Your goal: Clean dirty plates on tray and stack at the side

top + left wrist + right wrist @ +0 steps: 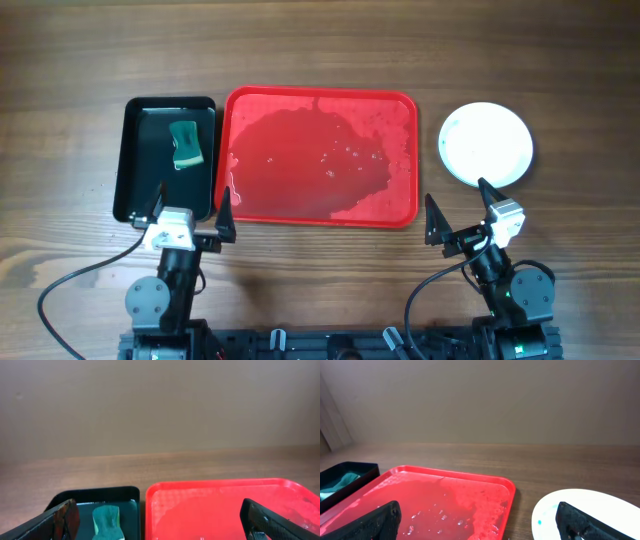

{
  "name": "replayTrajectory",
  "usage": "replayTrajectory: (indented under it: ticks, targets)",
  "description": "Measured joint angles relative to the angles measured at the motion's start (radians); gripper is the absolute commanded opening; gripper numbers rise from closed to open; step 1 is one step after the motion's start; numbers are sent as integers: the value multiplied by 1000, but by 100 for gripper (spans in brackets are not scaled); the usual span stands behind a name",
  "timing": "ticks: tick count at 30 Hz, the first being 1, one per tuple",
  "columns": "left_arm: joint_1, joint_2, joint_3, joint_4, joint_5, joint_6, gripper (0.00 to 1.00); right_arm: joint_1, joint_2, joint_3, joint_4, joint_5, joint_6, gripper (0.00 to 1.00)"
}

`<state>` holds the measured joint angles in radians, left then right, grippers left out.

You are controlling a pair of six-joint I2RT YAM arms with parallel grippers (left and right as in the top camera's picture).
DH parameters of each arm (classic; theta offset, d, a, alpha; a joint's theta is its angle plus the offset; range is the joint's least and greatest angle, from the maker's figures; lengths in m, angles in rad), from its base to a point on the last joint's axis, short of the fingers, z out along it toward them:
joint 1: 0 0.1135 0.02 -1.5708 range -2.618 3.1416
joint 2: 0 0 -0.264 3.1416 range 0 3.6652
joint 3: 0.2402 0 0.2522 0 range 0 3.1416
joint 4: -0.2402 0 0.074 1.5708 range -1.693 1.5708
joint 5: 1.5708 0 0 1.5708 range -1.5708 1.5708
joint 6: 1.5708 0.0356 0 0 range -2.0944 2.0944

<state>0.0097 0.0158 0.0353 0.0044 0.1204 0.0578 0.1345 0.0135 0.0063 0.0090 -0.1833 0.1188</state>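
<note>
**Left gripper (pixel 191 212) and right gripper (pixel 460 208): both spread wide, nothing held**

The left gripper hovers at the near side of the table (pixel 300 50), over the seam between the black tray (pixel 130 160) and the red tray (pixel 320 92). The right gripper sits just near of the white plate (pixel 486 144). The red tray lies mid-table, its floor wet with a pool and droplets. The white plate rests on the wood right of the tray, apart from it, with a small teal speck by its left rim. I cannot tell whether anything lies beneath it. A green sponge (pixel 184 146) lies in the black tray.
</note>
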Motion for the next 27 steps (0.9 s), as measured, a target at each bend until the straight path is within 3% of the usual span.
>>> replayTrajectory:
  ticks: [7, 27]
  targets:
    - [0, -1, -22, -69, 2, 0, 100, 0, 0, 0, 0, 0, 0, 100]
    - [0, -2, -22, -68, 5, 0, 100, 0, 0, 0, 0, 0, 0, 100]
